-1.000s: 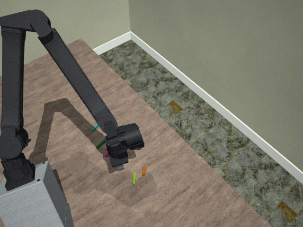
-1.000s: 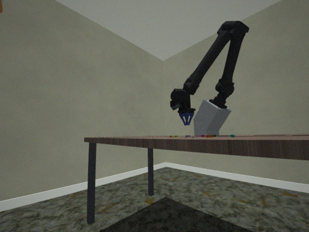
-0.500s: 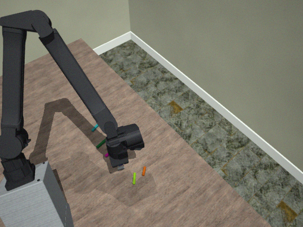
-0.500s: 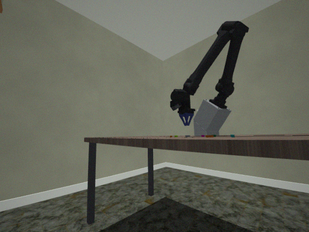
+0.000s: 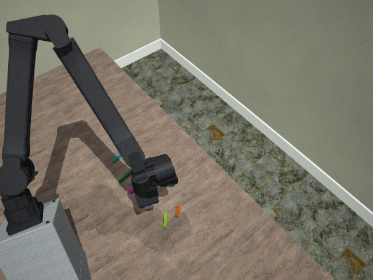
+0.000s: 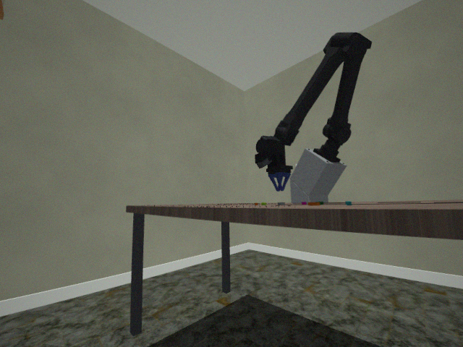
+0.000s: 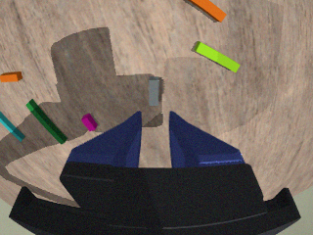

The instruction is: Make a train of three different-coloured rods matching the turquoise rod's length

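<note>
In my wrist view, the turquoise rod (image 5: 116, 157) (image 6: 348, 203) (image 7: 12, 127) lies flat at my left edge, at nine o'clock. From it, the green rod (image 5: 125, 176) (image 6: 322, 203) (image 7: 46, 121) and then the magenta rod (image 5: 130, 191) (image 6: 304, 203) (image 7: 89, 122) lie towards three o'clock, apart from each other; a short-looking orange rod (image 6: 314, 203) (image 7: 11, 76) lies at twelve. Between two and three o'clock come the grey rod (image 5: 149, 207) (image 6: 281, 203) (image 7: 154, 91) and, farther out, the lime rod (image 5: 165, 220) (image 6: 263, 204) (image 7: 217, 57); at two, another orange rod (image 5: 177, 210) (image 6: 256, 204) (image 7: 207, 9), cut by the edge.

My jaws (image 6: 279, 190) stand narrowly parted with nothing between them, above the table and pointing down; the grey rod shows at twelve o'clock from their gap.

The table (image 5: 240, 241) (image 6: 261, 216) (image 7: 274, 147) is brown wood grain. Around it are a mottled green-grey floor (image 5: 271, 168) (image 6: 179, 298), drab walls and white skirting.

The exterior view adds dark table legs (image 6: 137, 276) and my blue fingers, which the top view hides. The top view shows only one orange rod.

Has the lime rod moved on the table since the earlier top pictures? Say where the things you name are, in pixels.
No. In the top view, the lime rod (image 5: 165, 220) (image 6: 263, 204) (image 7: 218, 57) lies at the same spot and angle against the table (image 5: 210, 217) (image 6: 299, 216) (image 7: 142, 29).
</note>
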`<move>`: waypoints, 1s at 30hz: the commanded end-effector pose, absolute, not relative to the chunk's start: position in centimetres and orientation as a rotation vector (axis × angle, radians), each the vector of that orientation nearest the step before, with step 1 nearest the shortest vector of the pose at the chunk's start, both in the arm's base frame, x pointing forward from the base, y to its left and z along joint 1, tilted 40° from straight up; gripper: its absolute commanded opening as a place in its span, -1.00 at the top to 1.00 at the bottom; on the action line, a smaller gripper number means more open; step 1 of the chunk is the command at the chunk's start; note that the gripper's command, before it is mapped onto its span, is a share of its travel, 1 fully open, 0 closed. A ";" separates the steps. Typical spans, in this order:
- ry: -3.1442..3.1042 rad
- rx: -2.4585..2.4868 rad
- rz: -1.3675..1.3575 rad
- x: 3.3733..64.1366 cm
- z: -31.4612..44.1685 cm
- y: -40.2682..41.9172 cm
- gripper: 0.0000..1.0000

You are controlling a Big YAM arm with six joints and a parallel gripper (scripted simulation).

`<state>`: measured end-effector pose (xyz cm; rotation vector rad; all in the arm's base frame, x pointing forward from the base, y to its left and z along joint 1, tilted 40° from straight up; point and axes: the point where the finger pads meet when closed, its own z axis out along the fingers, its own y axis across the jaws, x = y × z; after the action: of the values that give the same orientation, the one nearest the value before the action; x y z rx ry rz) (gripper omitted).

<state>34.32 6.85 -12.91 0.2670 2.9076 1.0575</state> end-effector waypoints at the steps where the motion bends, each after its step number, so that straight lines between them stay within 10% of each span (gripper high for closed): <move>1: 2.910 0.269 1.061 34.7 -13.4 7.7 0.53; 30: 2.909 0.267 1.058 34.9 -15.7 9.7 0.53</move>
<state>34.54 9.14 -15.60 0.2697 2.9101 1.0617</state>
